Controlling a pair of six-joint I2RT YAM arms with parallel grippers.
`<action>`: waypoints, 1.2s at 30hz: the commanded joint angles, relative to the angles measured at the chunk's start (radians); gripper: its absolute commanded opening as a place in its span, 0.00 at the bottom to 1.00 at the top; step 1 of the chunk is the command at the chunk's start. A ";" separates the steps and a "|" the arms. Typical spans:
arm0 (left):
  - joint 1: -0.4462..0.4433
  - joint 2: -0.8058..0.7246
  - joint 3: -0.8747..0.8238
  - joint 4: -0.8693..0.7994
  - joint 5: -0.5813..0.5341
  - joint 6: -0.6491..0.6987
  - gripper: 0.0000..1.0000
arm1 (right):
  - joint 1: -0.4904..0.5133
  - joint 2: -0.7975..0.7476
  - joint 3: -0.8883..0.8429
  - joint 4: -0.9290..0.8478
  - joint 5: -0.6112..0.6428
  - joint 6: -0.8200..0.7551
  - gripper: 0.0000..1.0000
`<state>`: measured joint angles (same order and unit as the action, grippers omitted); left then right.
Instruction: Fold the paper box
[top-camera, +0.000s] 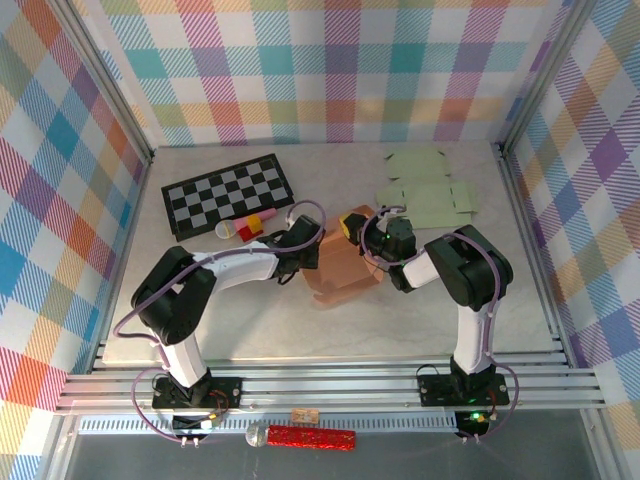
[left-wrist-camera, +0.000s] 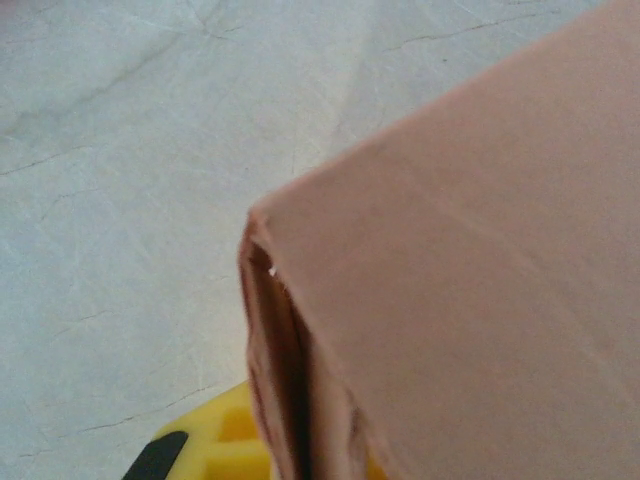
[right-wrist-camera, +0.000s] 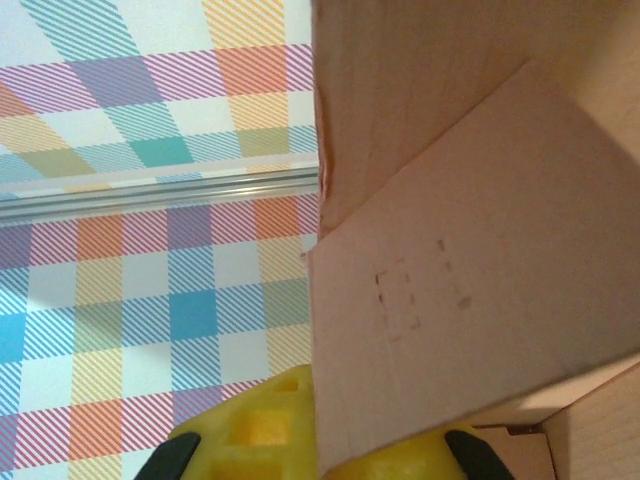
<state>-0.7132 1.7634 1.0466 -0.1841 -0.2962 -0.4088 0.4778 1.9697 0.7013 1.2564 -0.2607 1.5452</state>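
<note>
At far left a checkerboard mat (top-camera: 228, 194) lies flat on the bench (top-camera: 250, 320), well apart from the work. The left jaws are pressed together on a doubled wall edge of the paper box (top-camera: 335, 282), which stands half-formed at mid-bench between the two arms. The right jaws pinch one thin panel of it (faint perforated slot marks show on that panel in the right wrist view). At back right lie pale green flat sheets (top-camera: 425, 190). The box looks light and floppy. It is thin card, likely to buckle if squeezed mid-panel and stiff only along its creases, so a hold close to a fold line or corner seems safest.
</note>
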 joint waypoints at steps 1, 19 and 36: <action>-0.021 0.019 0.044 -0.037 -0.048 -0.019 0.00 | 0.024 -0.011 -0.005 -0.035 -0.025 0.016 0.07; 0.034 -0.001 0.279 -0.300 -0.049 0.050 0.00 | -0.112 -0.596 0.313 -1.287 -0.037 -0.230 0.78; 0.255 0.058 0.512 -0.496 0.615 0.186 0.00 | -0.448 -0.524 0.570 -1.576 -0.399 -0.843 0.46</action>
<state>-0.4824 1.7912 1.5227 -0.6094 0.1616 -0.2684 0.0338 1.4254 1.2625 -0.2955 -0.5240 0.8673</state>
